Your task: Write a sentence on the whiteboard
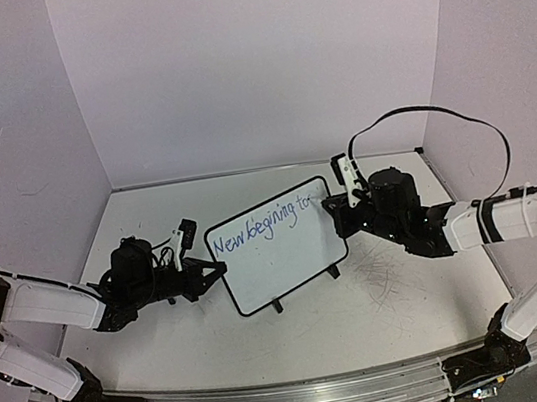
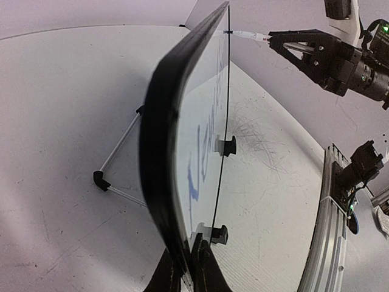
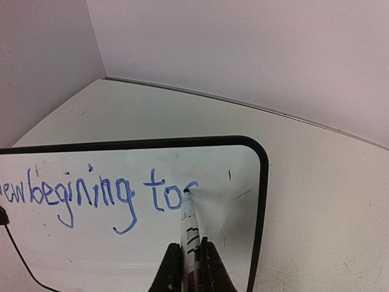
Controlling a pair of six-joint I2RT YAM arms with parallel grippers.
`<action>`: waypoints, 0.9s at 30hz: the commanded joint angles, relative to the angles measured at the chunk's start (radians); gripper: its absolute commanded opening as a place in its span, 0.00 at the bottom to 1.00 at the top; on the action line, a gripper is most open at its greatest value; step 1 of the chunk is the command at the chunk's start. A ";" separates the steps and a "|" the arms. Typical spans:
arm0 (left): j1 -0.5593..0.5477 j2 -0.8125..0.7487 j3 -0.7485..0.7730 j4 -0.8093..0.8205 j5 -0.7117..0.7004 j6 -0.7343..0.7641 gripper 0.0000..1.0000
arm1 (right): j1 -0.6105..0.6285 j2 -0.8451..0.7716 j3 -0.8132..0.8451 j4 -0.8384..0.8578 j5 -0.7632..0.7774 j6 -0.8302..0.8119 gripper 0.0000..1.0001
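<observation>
Leftmost, clamps whiteboard [image 1: 282, 260] edge in closed left gripper [image 1: 220, 267], upright on the table [image 1: 140, 220]. Reads "New begining to…" as the sentence [image 3: 79, 191], slanting up rightward. Pinches marker [image 3: 188, 219] in closed right gripper [image 3: 189, 252], tip touching board, with blank surface just rightward along that line.

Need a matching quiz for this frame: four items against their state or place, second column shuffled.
1. left pincer
2. right pincer
3. sentence
4. wire stand

a. blue, unfinished
b. shut on the marker
c. behind the whiteboard
d. shut on the whiteboard's edge

Pairs: 1-d, 2-b, 3-a, 4-c
</observation>
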 commanded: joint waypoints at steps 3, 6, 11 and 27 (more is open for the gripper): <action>0.009 -0.009 -0.003 -0.068 -0.078 0.042 0.00 | -0.002 -0.018 -0.018 -0.025 0.004 0.012 0.00; 0.010 -0.013 -0.006 -0.069 -0.080 0.040 0.00 | -0.002 -0.021 -0.019 -0.036 0.012 0.014 0.00; 0.009 -0.013 -0.008 -0.070 -0.080 0.040 0.00 | -0.002 -0.024 -0.016 -0.030 0.042 0.010 0.00; 0.009 -0.014 -0.007 -0.069 -0.079 0.044 0.00 | -0.002 0.014 0.063 0.021 0.066 -0.004 0.00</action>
